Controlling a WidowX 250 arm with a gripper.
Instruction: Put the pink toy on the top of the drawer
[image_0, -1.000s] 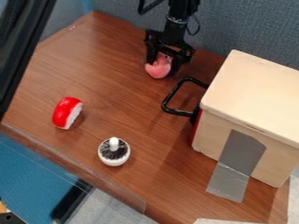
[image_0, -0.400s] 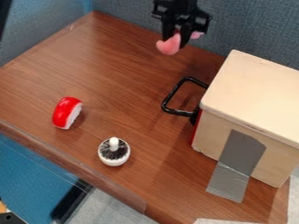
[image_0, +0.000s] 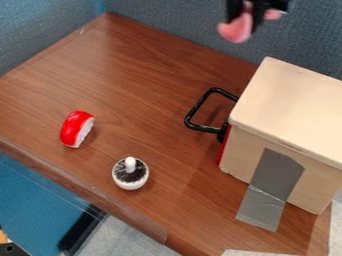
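Near the front of the table (image_0: 157, 200), a white brush (image_0: 130, 174) is placed well apart from the drawer, and a red toy (image_0: 77, 128) is seen farther left; neither is likely to be disturbed. At the right, the black handle (image_0: 198, 110) could be struck if the descent is begun too far left of the drawer top (image_0: 294, 105). At the far side, the pink toy (image_0: 237, 31) is held pinched in the gripper (image_0: 251, 19), above the table's far edge; through an uneven grip it could be twisted loose, and if released high, be rolled off.
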